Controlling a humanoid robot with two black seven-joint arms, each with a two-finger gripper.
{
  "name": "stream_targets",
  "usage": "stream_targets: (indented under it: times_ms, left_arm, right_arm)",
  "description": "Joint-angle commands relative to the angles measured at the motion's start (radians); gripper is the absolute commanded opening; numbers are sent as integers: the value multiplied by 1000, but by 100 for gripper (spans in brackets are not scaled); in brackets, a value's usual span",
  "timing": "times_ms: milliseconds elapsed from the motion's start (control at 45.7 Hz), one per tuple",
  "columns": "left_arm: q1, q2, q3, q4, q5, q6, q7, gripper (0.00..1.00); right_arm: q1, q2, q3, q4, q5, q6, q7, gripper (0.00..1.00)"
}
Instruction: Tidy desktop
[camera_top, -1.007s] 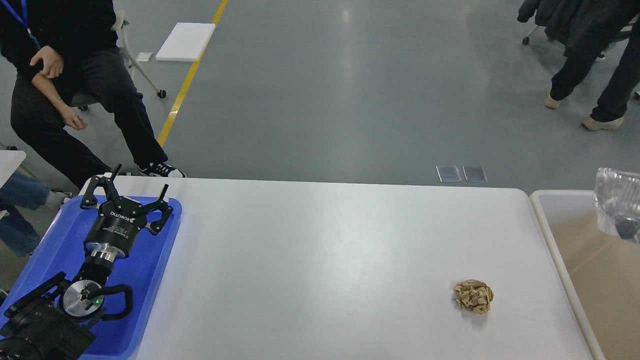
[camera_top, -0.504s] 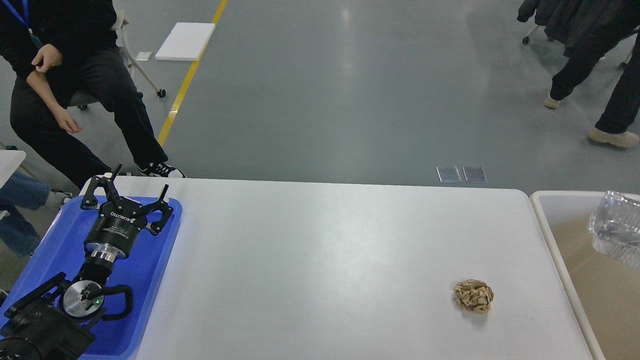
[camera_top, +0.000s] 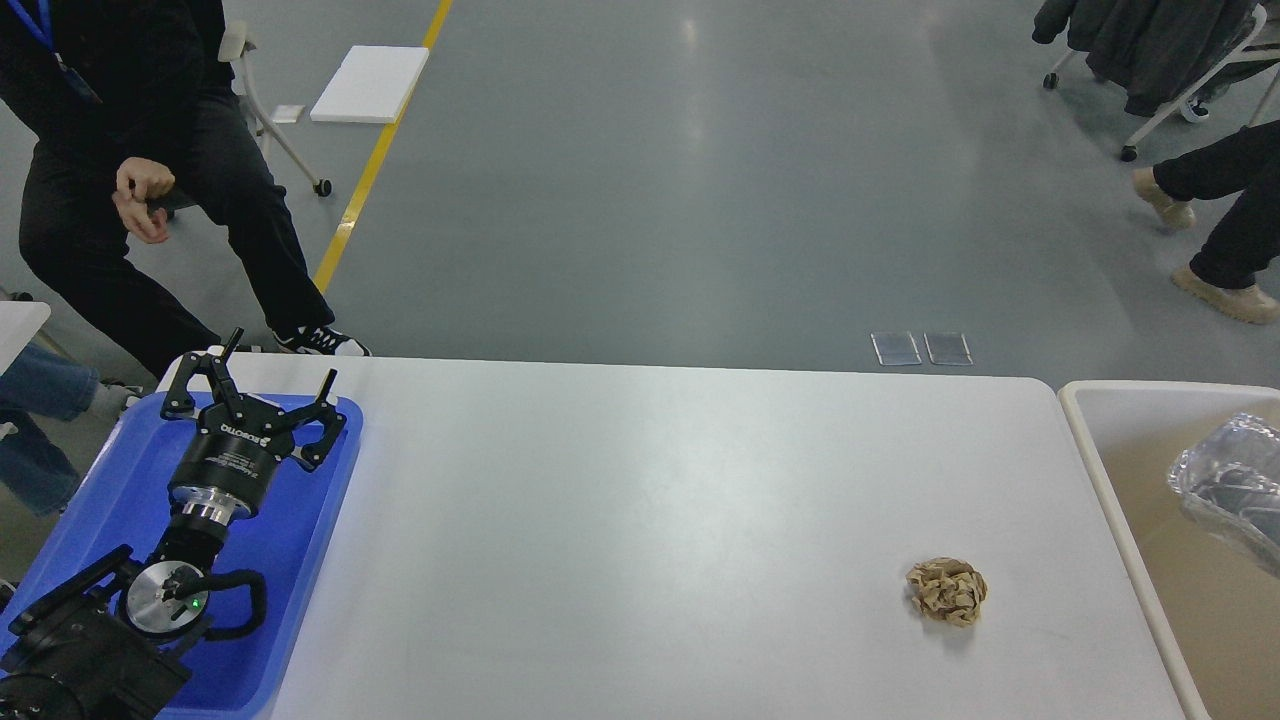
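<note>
The white desktop (camera_top: 650, 520) fills the middle of the head view. A crumpled brown paper ball (camera_top: 946, 592) lies on it at the front right. My left gripper (camera_top: 283, 356) is open and empty, held over the far end of the blue tray (camera_top: 100, 480) at the desktop's left edge, far from the paper ball. My right gripper is out of view. A crumpled clear plastic piece (camera_top: 1225, 485) is in the air over the beige white-rimmed bin (camera_top: 1085, 425) at the right.
A seated person in black (camera_top: 150, 180) is just beyond the desktop's far left corner. Another person's legs (camera_top: 1215, 210) and a wheeled chair (camera_top: 1160, 60) are at the far right. A white board (camera_top: 370, 84) lies on the grey floor.
The clear plastic piece has moved lower over the bin. The people in the background have shifted. My left arm has not moved.
</note>
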Motion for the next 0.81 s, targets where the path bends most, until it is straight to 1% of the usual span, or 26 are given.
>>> stream_targets:
  times_ms: [0,197,416,613,788]
  left_arm:
    - [0,0,0,0,0,0,0,99]
    - [0,0,0,0,0,0,0,99]
    - [0,0,0,0,0,0,0,99]
    - [0,0,0,0,0,0,0,99]
    - [0,0,0,0,0,0,0,99]
  right_arm:
    - [-172,107,181,-167,53,-59,0,0]
    - [-216,219,198,-313,53,-68,0,0]
    - [-279,352,199,-501,48,-134,0,0]
    - [-305,379,216,-517,53,-206,0,0]
    - [-310,386,262,-517,51,-232,0,0]
